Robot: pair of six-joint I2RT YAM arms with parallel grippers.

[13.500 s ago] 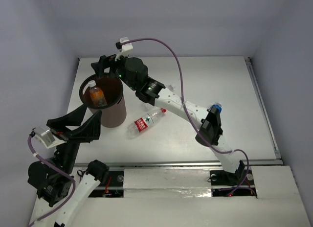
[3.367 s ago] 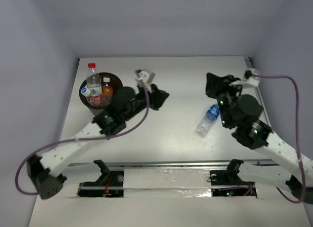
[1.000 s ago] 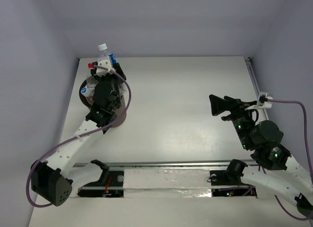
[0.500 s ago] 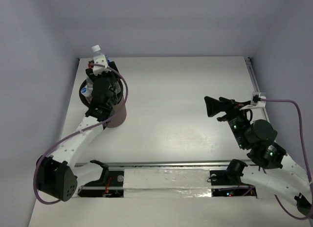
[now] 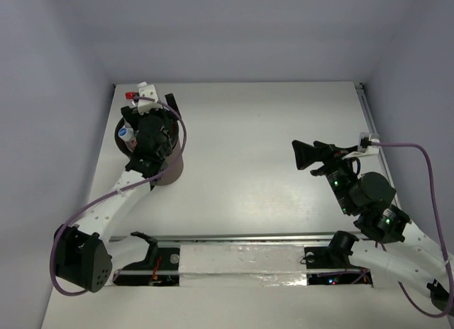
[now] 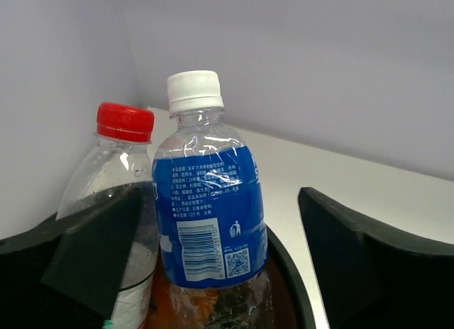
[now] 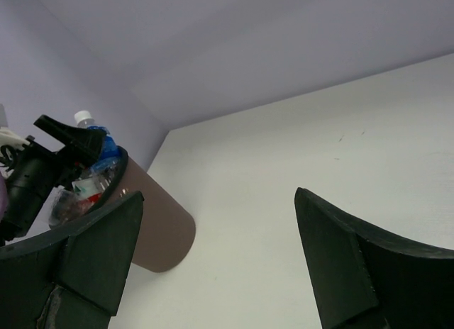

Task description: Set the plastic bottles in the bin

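Note:
The dark brown bin (image 5: 170, 171) stands at the far left. My left gripper (image 5: 150, 108) hovers over it, open. In the left wrist view a clear blue-labelled bottle (image 6: 207, 215) with a white cap stands upright in the bin (image 6: 287, 272) between my spread left gripper (image 6: 220, 198), touching neither finger. A clear red-capped bottle (image 6: 117, 176) stands beside it, and something orange shows below. A blue cap (image 5: 125, 132) shows inside the bin from above. My right gripper (image 5: 301, 155) is open and empty over the table's right half. It faces the bin (image 7: 159, 230) from afar.
The white table (image 5: 269, 130) is ringed by pale walls on the left, back and right. A metal rail (image 5: 369, 123) runs along the right edge. The left arm's purple cable (image 5: 181, 141) loops over the bin.
The blue-labelled bottle has gone down from above the bin into it, with my left gripper opening over the rim. The right gripper has drifted slightly left.

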